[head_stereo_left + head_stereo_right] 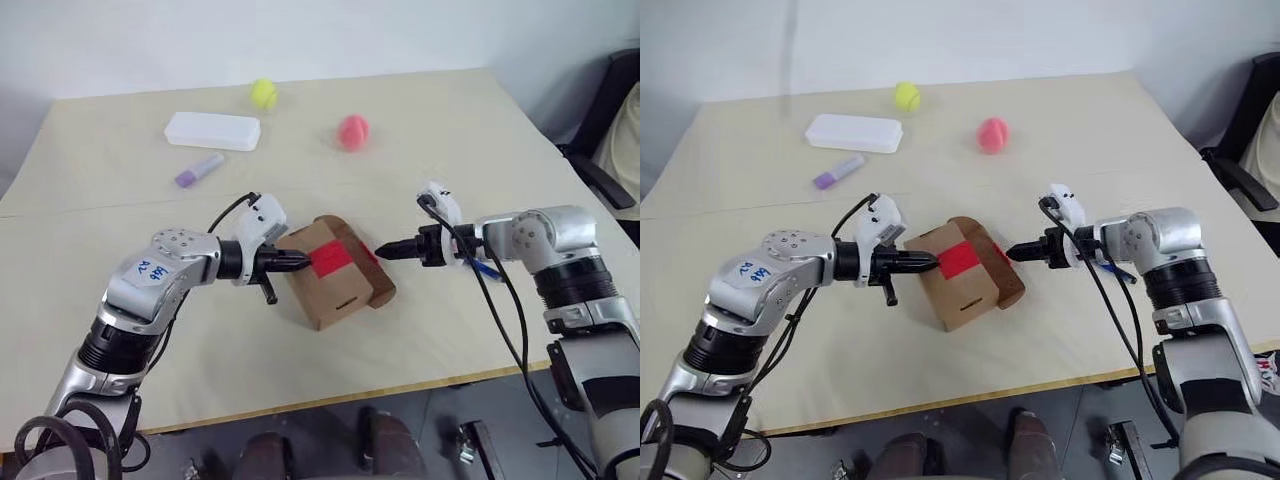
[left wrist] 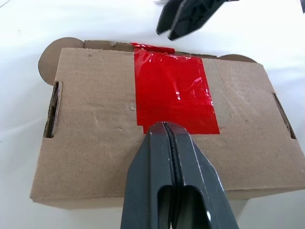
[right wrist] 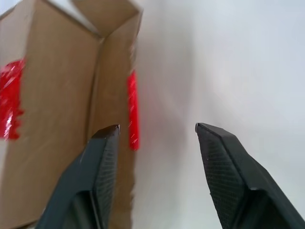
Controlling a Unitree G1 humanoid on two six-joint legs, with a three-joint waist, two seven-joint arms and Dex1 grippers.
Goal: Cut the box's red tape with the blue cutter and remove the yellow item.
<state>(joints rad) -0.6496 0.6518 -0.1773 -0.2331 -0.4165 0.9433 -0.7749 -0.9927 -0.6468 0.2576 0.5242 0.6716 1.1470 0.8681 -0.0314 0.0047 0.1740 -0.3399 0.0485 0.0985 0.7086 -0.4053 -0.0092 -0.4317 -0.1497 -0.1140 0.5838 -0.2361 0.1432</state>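
The box [image 1: 335, 270] sat near the middle of the desk [image 1: 450, 110], between the two arms, tipped a bit so its broad taped face looked up and toward the robot. Its long axis ran roughly front to back, across the line between the claws, slightly skewed.

The left claw [image 1: 298, 262] was pinched fully shut with nothing in it, tips pressed right at the near edge of the red tape [image 2: 174, 93]. So the left arm was on the box, pinning it, I'd guess. The right claw [image 3: 157, 131] stood spread wide and empty in its wrist view, just beside the box's right side, where a strip of red wrapped over the corner and the flap looked partly lifted. Whether it touched the cardboard, I couldn't tell.

The thing the next move hinges on, I reckon: the box's loose flap, the tape being already cut. The blue cutter [image 1: 483, 268] lay on the desk under or just behind the right forearm, only a sliver showing, so the right arm was by far the nearer one to fetch it, reaching back away from the box.

The tape was glossy and wrinkled, and seemed cut through at the edge of the face. The cardboard was plain brown with tuck slots at both ends. The yellow item wasn't anywhere I could spot, presumably inside.
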